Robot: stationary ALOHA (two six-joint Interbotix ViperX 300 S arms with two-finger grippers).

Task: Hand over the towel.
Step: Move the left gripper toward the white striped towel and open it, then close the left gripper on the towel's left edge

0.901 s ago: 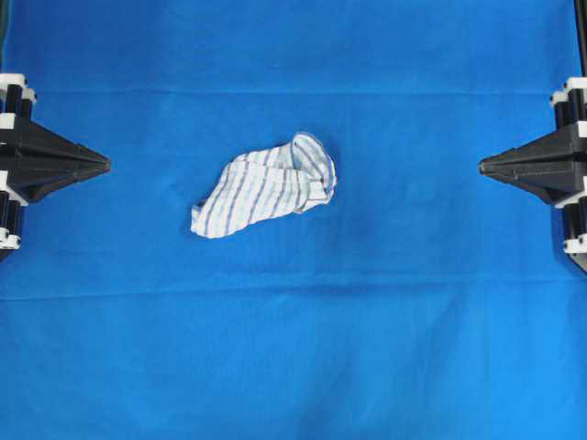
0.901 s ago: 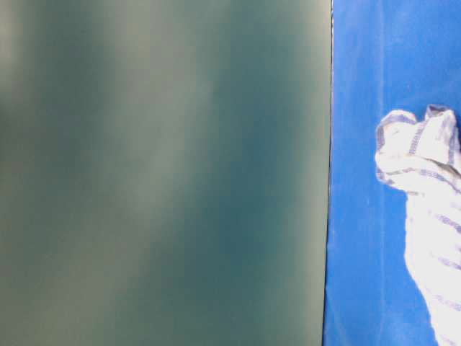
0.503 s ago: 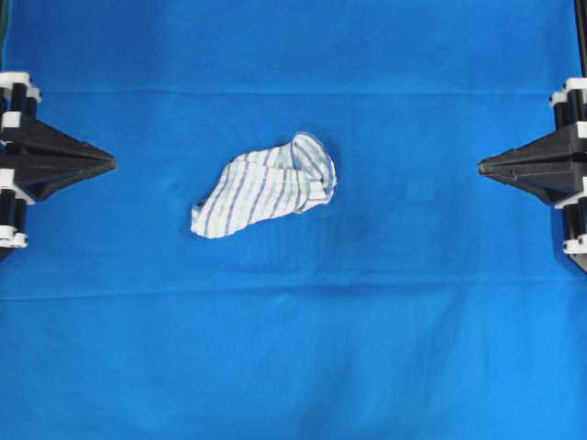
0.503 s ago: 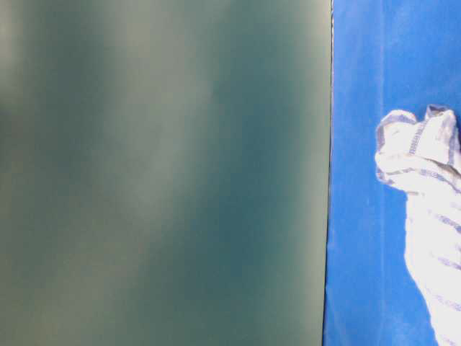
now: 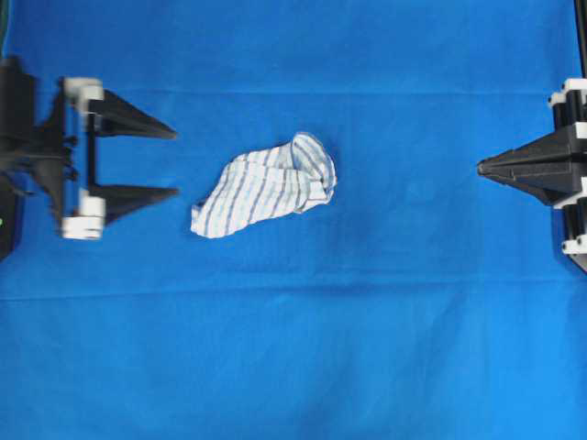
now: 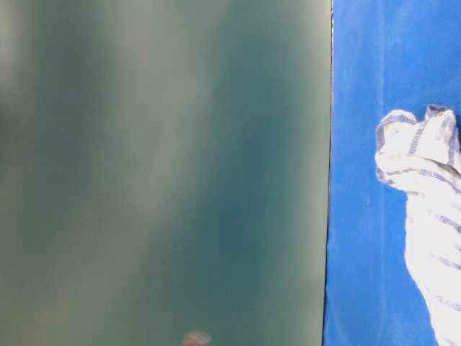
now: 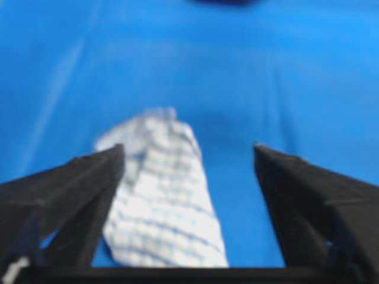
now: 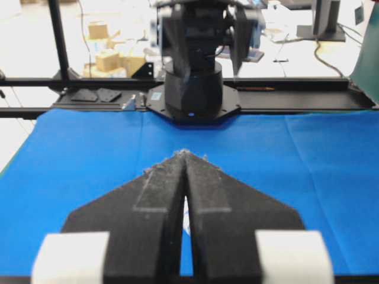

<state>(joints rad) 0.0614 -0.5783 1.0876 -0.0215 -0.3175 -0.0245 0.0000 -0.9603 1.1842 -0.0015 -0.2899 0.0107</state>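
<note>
Probably a robotics lab: a blue cloth [image 8: 89, 154] covers the bench, with blurred cardboard boxes [image 8: 109, 56] and cables [image 8: 331, 50] behind.

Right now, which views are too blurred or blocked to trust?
Table-level: mostly blocked by a blurred grey-green surface, the towel cropped at the right. Left wrist: soft focus on towel and left gripper. Overhead: sharp, slight smear on that gripper. Right wrist: right gripper clear.
</note>
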